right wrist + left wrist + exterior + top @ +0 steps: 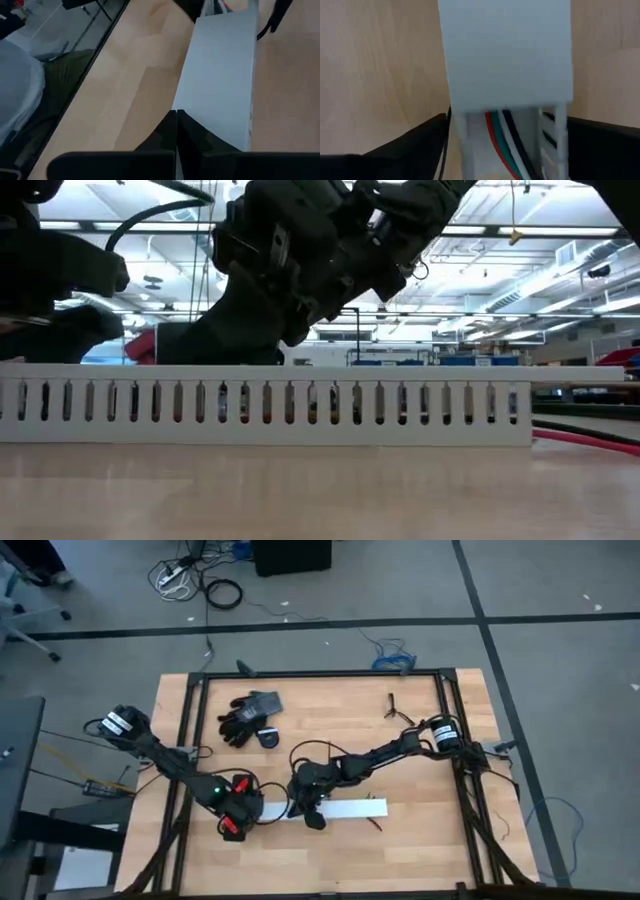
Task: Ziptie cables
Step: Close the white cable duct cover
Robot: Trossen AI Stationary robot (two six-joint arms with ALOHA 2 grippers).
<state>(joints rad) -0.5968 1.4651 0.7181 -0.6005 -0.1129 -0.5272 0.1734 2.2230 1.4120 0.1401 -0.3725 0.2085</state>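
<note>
A long white slotted channel [345, 808] lies on the wooden table with its lid on. The cables [507, 140], red, green, white and black, lie inside it and show at its open left end. My left gripper [507, 160] is open at that end, with one finger on each side of the channel. A thin black strand [445, 145] runs beside the channel's wall; I cannot tell whether it is the ziptie. My right gripper [176, 122] is shut over the channel's left part [310, 812]. My left gripper's fingers [405, 152] flank the channel's open end [505, 107]; I cannot tell whether they touch its walls. My right gripper's shut fingertips [172, 120] slant down onto the long edge of the channel's lid [187, 117]; whether they touch it or hold anything does not show.
Black gloves [248, 715] and a small round dark object [268, 737] lie at the far left of the table, and a black forked clip [394, 706] at the far right. Dark frame rails [190, 740] run along the table's sides. A red cable [590, 442] lies right of the channel.
</note>
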